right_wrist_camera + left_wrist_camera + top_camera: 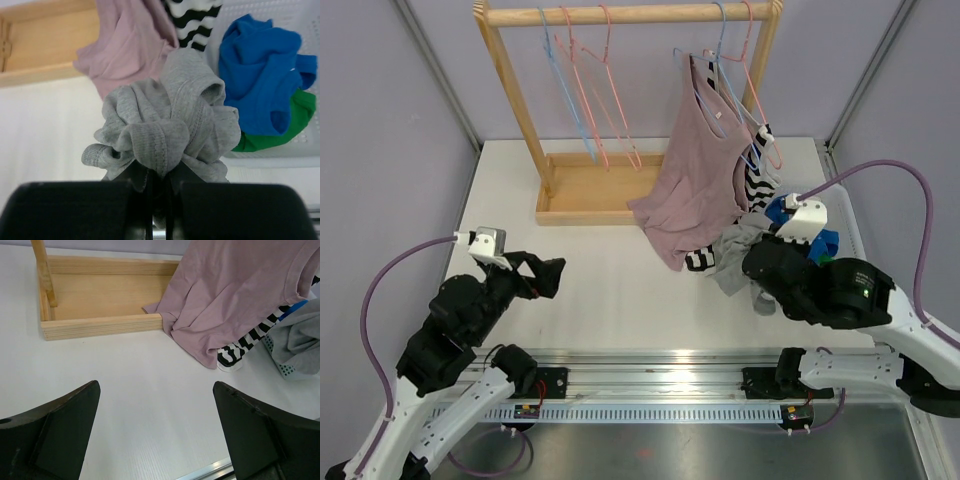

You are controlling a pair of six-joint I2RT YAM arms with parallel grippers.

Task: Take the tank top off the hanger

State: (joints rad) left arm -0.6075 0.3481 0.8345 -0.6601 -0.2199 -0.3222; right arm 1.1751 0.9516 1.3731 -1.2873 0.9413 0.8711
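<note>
A grey tank top is bunched in my right gripper, whose jaws are shut on its ribbed hem. In the top view the grey cloth hangs low at the right of the rack, just left of my right wrist. A pink tank top hangs from a hanger on the wooden rail, with a black-and-white striped garment behind it. I cannot tell whether the grey top still hangs on a hanger. My left gripper is open and empty above the table, well left of the clothes.
The wooden rack has a tray base and several bare blue and pink hangers. A white basket at the right holds blue and green clothes.
</note>
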